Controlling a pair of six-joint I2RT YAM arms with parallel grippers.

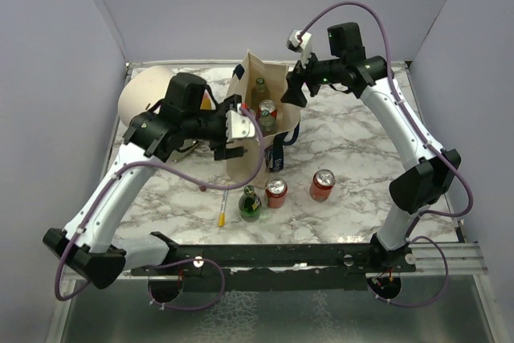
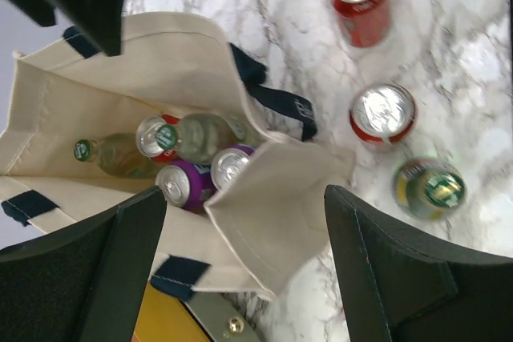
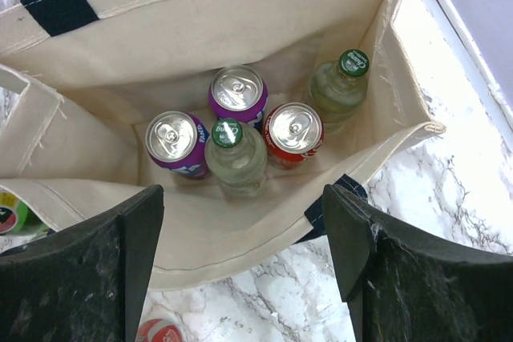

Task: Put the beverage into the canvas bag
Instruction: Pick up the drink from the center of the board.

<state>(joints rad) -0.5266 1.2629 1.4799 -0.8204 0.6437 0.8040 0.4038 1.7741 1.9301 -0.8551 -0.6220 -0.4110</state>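
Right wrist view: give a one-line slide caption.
Open right hand above the canvas bag, which holds three cans and two bottles.

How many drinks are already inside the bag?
5 in the bag: a purple can by the far wall, a second purple can at left, a red can at right, a middle bottle, a corner bottle. None seems hidden.

The cream canvas bag [image 3: 200, 14] with navy straps stands upright, mouth open, toward 11 o'clock of the marble counter's [image 1: 353, 150] middle. Inside it, upright and packed together, are two purple cans [image 3: 238, 92], one red can [image 3: 293, 130] and two clear, green-capped bottles [image 3: 228, 154]. At the bag's 5 o'clock two loose red cans [image 1: 322, 185] stand on the counter, with a green bottle [image 1: 250, 205] just beside the left one, at its 8 o'clock.
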